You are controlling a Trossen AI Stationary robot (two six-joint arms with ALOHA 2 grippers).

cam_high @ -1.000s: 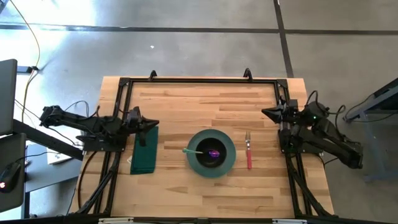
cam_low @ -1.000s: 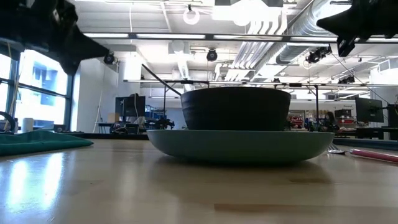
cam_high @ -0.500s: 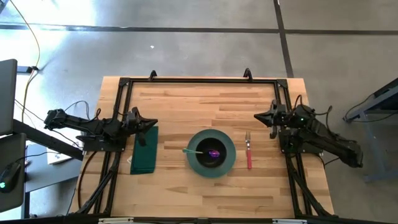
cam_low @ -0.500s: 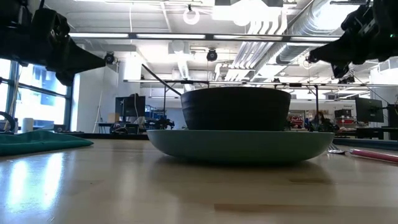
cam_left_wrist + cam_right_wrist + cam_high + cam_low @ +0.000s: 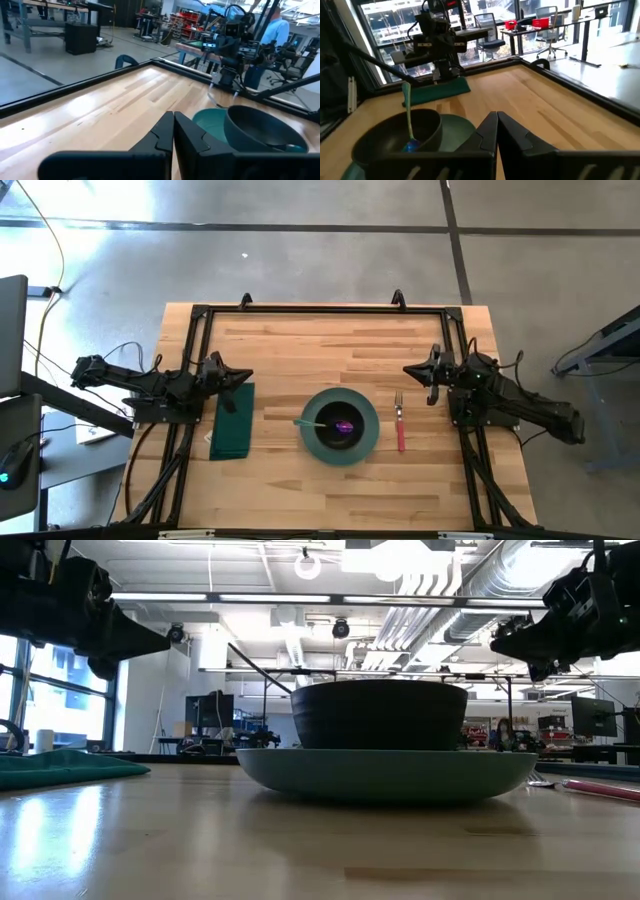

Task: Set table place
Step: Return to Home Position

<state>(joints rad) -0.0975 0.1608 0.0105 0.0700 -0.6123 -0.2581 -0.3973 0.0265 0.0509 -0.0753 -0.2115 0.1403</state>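
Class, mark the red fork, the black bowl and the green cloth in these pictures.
red fork [image 5: 399, 421]: high view, middle of its length.
black bowl [image 5: 380, 715]: low view, its outer wall.
green cloth [image 5: 231, 430]: high view, centre of the fabric.

The bench [image 5: 320, 345] is a large rectangular top of light butcher-block planks inside a thin black rail, lying level. Midway across it, nearer the edge at the bottom of the high view, sits a teal-blue plate [image 5: 368, 445] with a black bowl [image 5: 352, 412] upright at its centre. A spoon [image 5: 318, 423] rests in the bowl, blue end down and pale green handle leaning out over the rim to the left. A red-handled fork [image 5: 400, 425] lies flat just right of the plate, apart from it, and a folded dark green cloth [image 5: 232, 423] lies flat by the left rail, well apart from the plate.
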